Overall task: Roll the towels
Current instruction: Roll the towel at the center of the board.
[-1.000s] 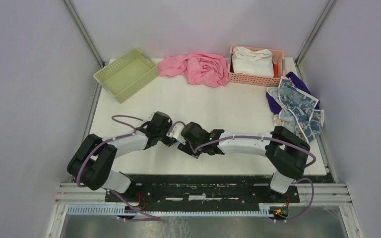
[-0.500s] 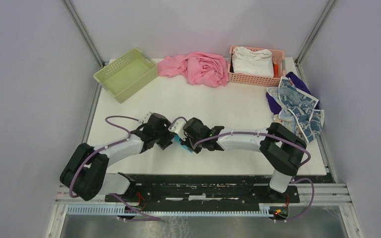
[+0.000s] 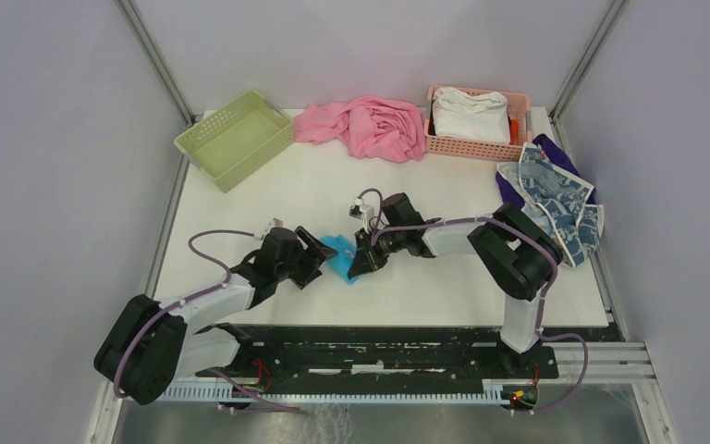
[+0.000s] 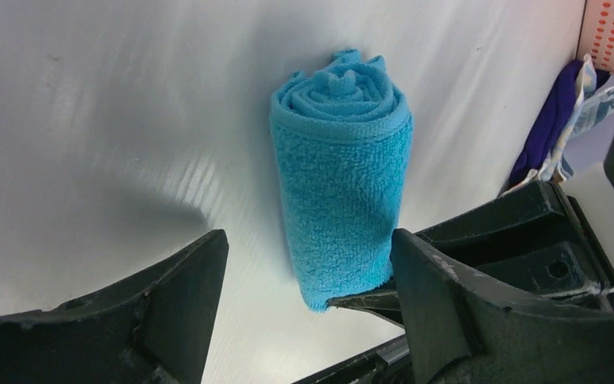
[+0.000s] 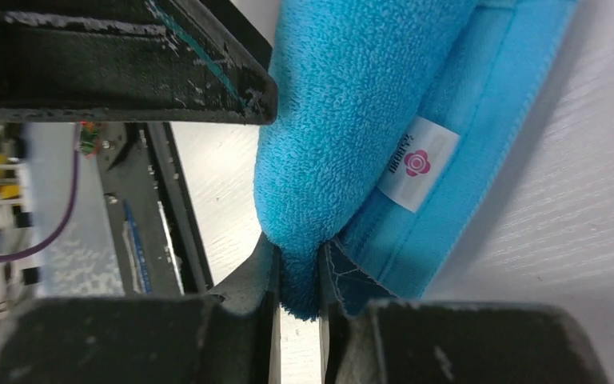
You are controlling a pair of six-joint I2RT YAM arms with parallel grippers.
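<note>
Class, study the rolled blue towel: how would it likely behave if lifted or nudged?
The blue towel is soft terry, so it would probably sag and squash rather than stay stiff. Its cylinder shape may roll if nudged sideways. With only the right hand pinching one end, the loose edge could unwind.

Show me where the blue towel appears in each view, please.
Top external: blue towel, rolled, just below the picture's centre.
Left wrist: picture centre, spiral end at the top.
Right wrist: upper middle, its white label showing.
Shared landmark: right gripper, shut on one end of the towel.
</note>
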